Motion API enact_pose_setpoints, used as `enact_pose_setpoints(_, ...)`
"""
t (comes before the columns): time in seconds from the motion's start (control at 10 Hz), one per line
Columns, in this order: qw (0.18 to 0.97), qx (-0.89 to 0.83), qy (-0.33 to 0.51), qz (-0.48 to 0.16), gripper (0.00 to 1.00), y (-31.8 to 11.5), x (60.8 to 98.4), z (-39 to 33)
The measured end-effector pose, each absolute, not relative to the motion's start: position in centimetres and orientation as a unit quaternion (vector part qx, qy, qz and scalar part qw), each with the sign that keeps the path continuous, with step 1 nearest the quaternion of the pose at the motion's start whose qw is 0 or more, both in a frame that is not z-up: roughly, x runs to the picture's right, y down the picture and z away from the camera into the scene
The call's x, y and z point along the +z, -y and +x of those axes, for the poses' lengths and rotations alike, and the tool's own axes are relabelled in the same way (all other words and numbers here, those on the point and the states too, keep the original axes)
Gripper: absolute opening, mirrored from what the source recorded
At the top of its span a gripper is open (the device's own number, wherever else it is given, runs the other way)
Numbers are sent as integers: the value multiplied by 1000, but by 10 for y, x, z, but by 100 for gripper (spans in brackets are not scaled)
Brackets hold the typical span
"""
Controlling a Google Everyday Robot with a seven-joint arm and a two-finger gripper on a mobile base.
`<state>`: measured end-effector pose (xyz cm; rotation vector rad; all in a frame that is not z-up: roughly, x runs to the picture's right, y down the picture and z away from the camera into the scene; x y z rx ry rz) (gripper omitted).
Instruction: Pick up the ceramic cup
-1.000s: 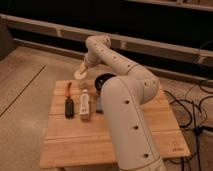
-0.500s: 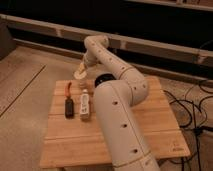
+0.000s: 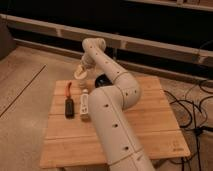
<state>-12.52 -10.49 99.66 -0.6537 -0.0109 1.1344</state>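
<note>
Here the arm [image 3: 112, 100] reaches from the near side over the wooden table [image 3: 150, 125] to its far left corner. The gripper [image 3: 83, 66] is at that corner, directly over the cup [image 3: 80, 75] and touching it or very close to it. The cup stands near the far edge of the table.

The gripper comes from above, probably because the cup is short and its rim is the easiest part to take. The black bowl [image 3: 101, 81] is just to the right of the cup, partly hidden behind the arm, so a side approach would have little room.

A white bar [image 3: 84, 104], a dark tool [image 3: 69, 107] and an orange-handled one [image 3: 68, 89] lie in a row nearer to the camera, apart from the cup and out of the way.

In my judgement, the step in hand is still the lowering towards the cup, before the grasp.
</note>
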Motion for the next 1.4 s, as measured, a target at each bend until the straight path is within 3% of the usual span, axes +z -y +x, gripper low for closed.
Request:
enact_pose_setpoints(0.3,789,527,-3,-316,62,95,1002,-126)
enact_pose_setpoints(0.9,788,515,35,-336,3,104,989,-138)
enact_pose_setpoints(1.4,791,523,64,-311,0,146,964,-138)
